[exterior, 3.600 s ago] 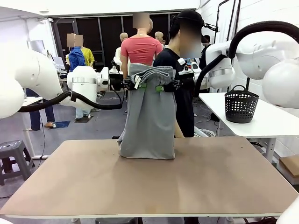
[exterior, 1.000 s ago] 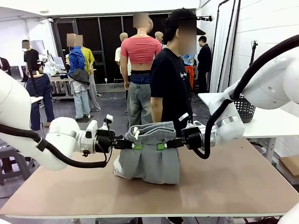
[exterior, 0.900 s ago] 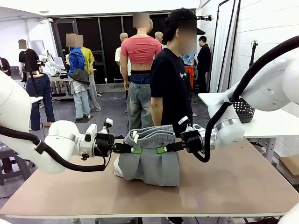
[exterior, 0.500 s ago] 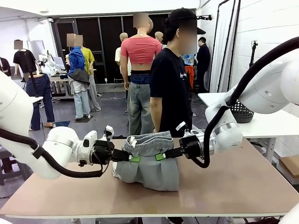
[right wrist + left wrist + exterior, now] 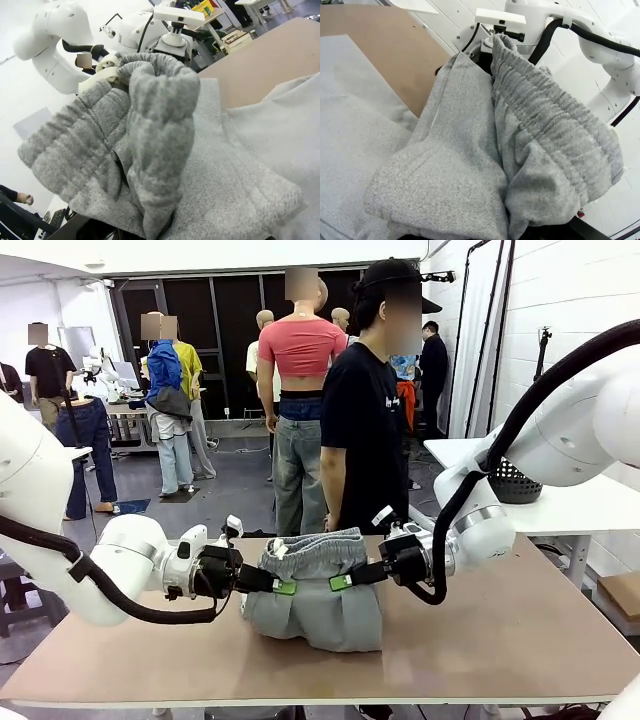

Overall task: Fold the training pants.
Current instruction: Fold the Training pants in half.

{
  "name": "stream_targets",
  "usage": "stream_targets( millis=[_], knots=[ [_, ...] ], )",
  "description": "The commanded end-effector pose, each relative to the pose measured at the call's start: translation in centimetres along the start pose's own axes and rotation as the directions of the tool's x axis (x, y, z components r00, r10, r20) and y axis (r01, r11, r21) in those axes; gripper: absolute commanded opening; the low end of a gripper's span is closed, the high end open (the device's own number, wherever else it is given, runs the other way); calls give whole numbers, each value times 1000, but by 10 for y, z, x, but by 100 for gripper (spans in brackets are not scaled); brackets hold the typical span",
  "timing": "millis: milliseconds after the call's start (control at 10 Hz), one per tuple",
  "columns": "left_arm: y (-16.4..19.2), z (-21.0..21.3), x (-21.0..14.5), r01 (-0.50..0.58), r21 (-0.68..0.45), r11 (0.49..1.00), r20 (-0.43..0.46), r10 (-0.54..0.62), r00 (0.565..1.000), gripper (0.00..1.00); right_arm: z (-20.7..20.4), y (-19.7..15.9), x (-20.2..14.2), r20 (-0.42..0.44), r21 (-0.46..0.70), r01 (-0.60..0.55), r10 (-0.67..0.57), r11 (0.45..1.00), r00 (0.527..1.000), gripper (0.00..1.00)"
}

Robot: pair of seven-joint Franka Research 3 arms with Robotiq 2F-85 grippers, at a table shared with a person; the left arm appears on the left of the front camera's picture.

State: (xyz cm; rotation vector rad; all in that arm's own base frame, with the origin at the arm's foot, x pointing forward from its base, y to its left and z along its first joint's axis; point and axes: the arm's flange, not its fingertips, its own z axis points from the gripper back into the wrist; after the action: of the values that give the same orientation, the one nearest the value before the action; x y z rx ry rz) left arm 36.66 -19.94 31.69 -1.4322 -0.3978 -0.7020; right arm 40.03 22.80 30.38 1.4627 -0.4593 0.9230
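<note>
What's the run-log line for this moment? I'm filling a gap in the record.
left gripper: shut on pants waistband | right gripper: shut on waistband | pants: legs bunched on table, waistband held just above

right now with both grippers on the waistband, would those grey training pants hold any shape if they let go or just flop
Probably flop: the training pants sag between the left gripper and right gripper and bunch on the table. The thick jersey looks soft, not slippery, so likely to stay where dropped. Only the gathered waistband seems to keep any form.

Grey training pants (image 5: pixel 470 165) bunched close up — gathered waistband (image 5: pixel 555 125) rightward, brown table (image 5: pixel 385 45) beyond.
</note>
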Motion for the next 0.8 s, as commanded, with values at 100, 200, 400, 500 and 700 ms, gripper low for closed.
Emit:
stream_targets(
  millis=[100,200,400,500,700],
  knots=[
    [21,3,32,16,47,999,17,-17,1000,0,10,-20,24,8,-70,10,-9,998,1000,0],
    [31,3,45,19,55,998,17,-20,1000,0,14,-28,32,15,-79,26,-25,997,1000,0],
    [47,7,73,12,72,997,-19,-11,1000,0,23,-44,49,35,-81,44,-41,996,999,0],
    [58,6,86,-14,77,997,-51,18,999,0,29,-50,56,35,-85,63,-61,994,998,0],
    [79,13,106,-28,102,994,-53,34,998,0,40,-75,67,47,-77,70,-67,995,997,0]
  ],
)
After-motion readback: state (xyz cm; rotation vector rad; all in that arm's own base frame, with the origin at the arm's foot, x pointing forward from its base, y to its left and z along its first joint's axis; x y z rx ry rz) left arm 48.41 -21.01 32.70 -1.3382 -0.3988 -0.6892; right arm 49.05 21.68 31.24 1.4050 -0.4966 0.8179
